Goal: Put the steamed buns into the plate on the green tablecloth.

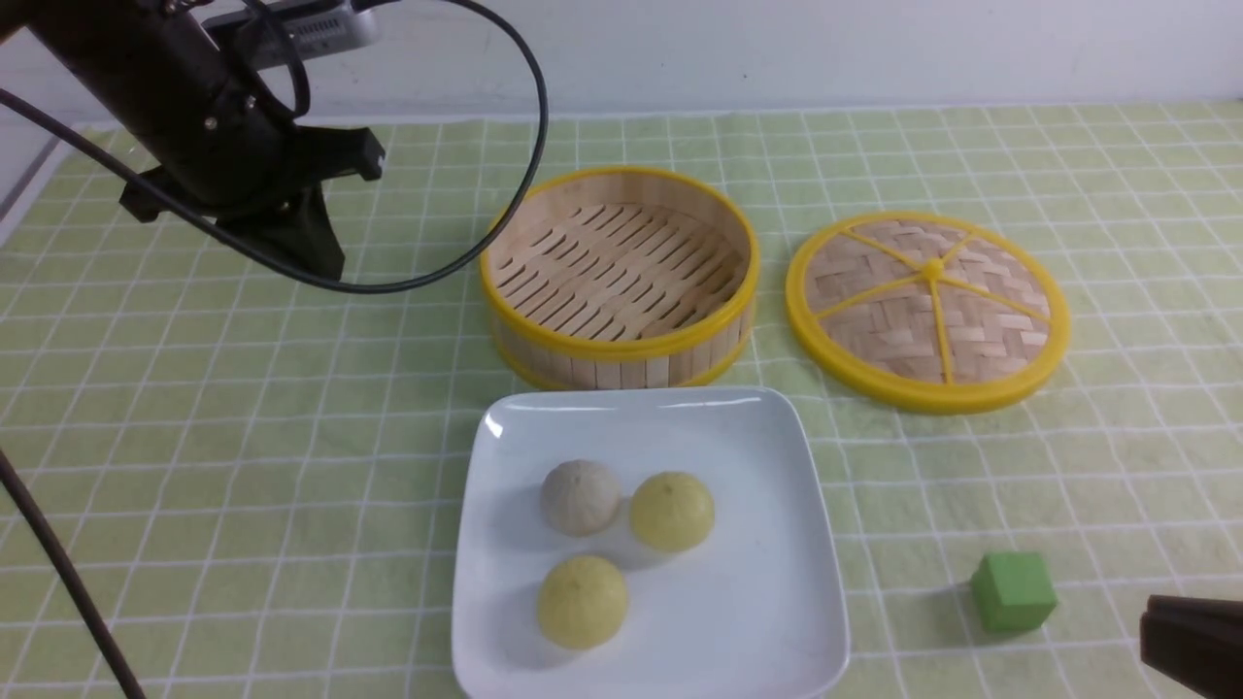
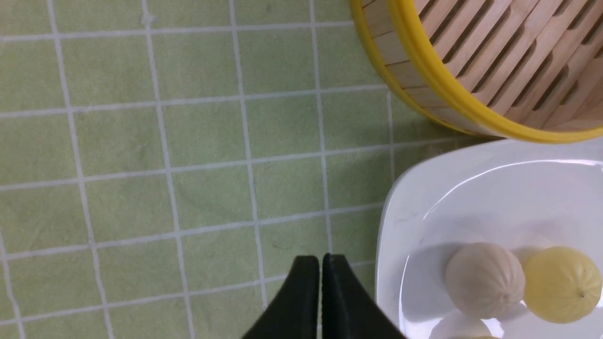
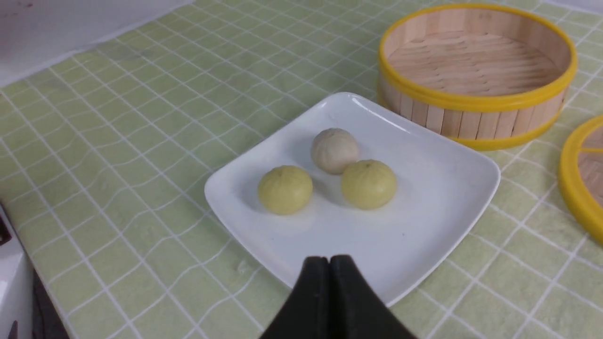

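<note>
All three steamed buns sit on the white square plate (image 1: 767, 602), which rests on the green tablecloth (image 1: 243, 466). The greyish-white bun (image 1: 580, 497) touches, or nearly touches, the first yellow bun (image 1: 672, 511), and the second yellow bun (image 1: 582, 601) lies a little apart from both.

Our left pincer (image 2: 321, 261) is clenched on nothing, its fingers pressed together above bare cloth. The plate's corner is just beside it on its right, and the bamboo steamer basket (image 1: 621, 349) stands ahead and to its right with nothing in it.

Our right pincer (image 3: 329, 261) is likewise clenched and holds nothing. The plate lies ahead of its tips and to its left. The green cube (image 1: 1013, 590) is near it on the left, and the woven bamboo lid (image 1: 927, 311) lies flat well ahead of it.

We judge the task to be done, or as good as done.

Should a bun need moving, we expect it to be light and soft, so it would dent under a hard squeeze. Its smooth dome may also slip out upward if pinched high. We would open wide, come down over the crown and close gently across the widest part, low on the sides. The two buns that sit close together leave little room for a finger between them, so we would approach them from their outer sides. We think the glossy plate may let a nudged bun slide or roll.
</note>
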Robot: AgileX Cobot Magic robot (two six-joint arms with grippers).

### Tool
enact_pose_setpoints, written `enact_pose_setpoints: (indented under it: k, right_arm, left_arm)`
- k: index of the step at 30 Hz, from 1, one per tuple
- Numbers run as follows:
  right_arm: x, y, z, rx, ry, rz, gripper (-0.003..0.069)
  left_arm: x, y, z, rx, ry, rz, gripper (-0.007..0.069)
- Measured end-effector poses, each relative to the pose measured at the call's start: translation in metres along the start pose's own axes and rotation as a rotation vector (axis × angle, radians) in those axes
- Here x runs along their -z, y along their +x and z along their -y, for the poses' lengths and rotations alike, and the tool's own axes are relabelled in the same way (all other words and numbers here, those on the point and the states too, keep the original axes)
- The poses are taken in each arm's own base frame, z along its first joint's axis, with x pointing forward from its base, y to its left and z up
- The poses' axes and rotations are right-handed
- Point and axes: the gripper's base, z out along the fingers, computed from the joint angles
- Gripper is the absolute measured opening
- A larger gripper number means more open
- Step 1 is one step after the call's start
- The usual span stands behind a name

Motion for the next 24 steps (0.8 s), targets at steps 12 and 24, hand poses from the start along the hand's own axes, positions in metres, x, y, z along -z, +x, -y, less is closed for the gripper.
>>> enact_pose_setpoints:
  k: [12, 24]
  right_arm:
    - [0.0000, -0.0004, -0.0001, 0.000, -0.001, 0.005, -0.0001]
    - [0.0012, 0.0019, 0.0003, 0.000, -0.001, 0.010, 0.0006]
  left_arm:
    - [0.0000, 0.0000, -0.0012, -0.005, -0.014, 0.000, 0.0043]
    - [0.0002, 0.0001, -0.0064, 0.013, -0.071, -0.001, 0.0052]
